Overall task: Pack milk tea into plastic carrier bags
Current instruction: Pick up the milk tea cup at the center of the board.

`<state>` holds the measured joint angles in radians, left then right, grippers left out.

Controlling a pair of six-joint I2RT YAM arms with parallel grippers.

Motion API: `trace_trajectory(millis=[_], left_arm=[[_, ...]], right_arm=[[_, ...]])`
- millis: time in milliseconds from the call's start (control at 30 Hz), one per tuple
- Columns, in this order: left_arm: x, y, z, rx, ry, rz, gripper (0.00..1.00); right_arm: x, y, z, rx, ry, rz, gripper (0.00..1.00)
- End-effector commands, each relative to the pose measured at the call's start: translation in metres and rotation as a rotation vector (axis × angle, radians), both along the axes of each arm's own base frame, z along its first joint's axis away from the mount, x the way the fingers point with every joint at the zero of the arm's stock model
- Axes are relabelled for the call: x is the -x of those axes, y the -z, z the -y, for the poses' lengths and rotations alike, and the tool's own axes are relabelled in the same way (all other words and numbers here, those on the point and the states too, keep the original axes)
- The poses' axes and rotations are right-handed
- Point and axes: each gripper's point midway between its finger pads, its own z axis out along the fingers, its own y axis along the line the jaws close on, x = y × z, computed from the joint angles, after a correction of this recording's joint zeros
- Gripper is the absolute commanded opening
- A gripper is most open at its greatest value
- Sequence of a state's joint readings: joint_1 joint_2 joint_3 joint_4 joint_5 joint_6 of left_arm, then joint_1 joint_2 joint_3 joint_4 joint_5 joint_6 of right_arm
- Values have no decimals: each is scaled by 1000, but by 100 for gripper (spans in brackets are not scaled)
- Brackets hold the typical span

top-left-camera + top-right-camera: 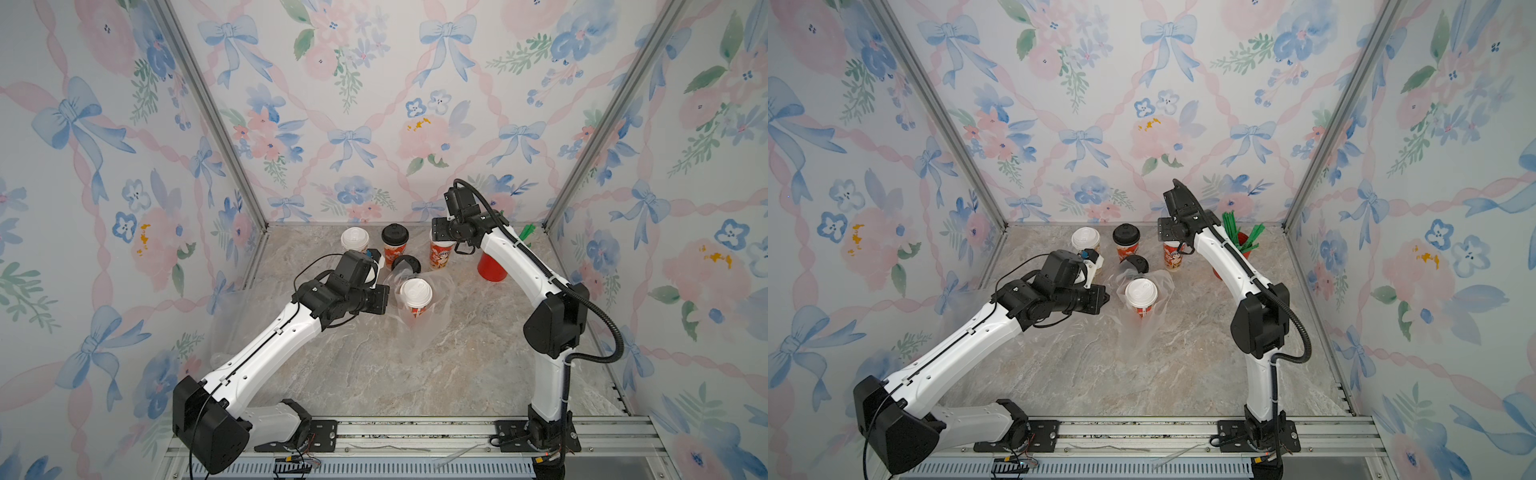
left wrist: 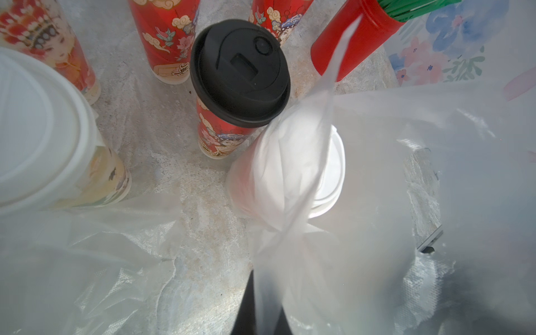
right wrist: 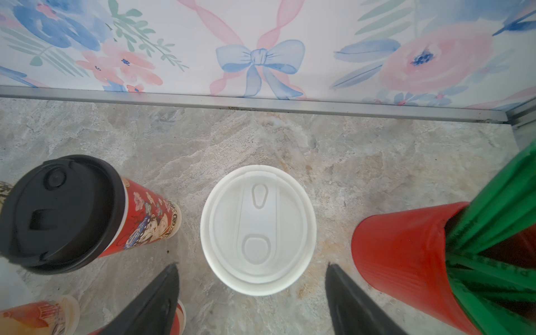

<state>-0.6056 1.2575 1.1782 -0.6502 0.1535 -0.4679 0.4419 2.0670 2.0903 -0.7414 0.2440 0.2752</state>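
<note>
A clear plastic carrier bag (image 1: 438, 291) (image 1: 1163, 284) stands mid-table with a white-lidded red milk tea cup (image 1: 415, 296) (image 2: 327, 174) inside it. My left gripper (image 1: 384, 300) (image 2: 265, 307) is shut on a twisted strip of that bag. A black-lidded red cup (image 1: 406, 264) (image 2: 240, 72) stands just behind the bag. My right gripper (image 1: 442, 239) (image 3: 251, 265) is open above a white-lidded red cup (image 1: 440, 254) (image 3: 258, 229) and not touching it. Further cups stand at the back: a black-lidded one (image 1: 395, 237) (image 3: 58, 211) and a white-lidded one (image 1: 354, 240).
A plain red cup (image 1: 492, 266) (image 3: 400, 249) of green straws (image 1: 1233, 228) stands close to the right of my right gripper. More loose clear plastic (image 2: 87, 261) lies under my left arm, beside a cream white-lidded cup (image 2: 43, 130). The back wall (image 3: 261, 58) is near.
</note>
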Motion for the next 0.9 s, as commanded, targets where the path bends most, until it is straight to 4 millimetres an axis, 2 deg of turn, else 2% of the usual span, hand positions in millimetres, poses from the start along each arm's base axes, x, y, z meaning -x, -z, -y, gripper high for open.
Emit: trace_trajectory(millis=[0, 267, 633, 867], left_arm=[[-4, -1, -1, 1, -6, 9, 0], [-5, 0, -2, 1, -22, 5, 0], [-4, -1, -3, 7, -27, 5, 0], [-4, -2, -3, 6, -29, 7, 0]], right_arm=[[-13, 3, 7, 22, 15, 3, 80], [-20, 17, -1, 11, -4, -28, 81], [-18, 36, 1, 34, 6, -73, 78], [-15, 46, 3, 41, 11, -95, 79]])
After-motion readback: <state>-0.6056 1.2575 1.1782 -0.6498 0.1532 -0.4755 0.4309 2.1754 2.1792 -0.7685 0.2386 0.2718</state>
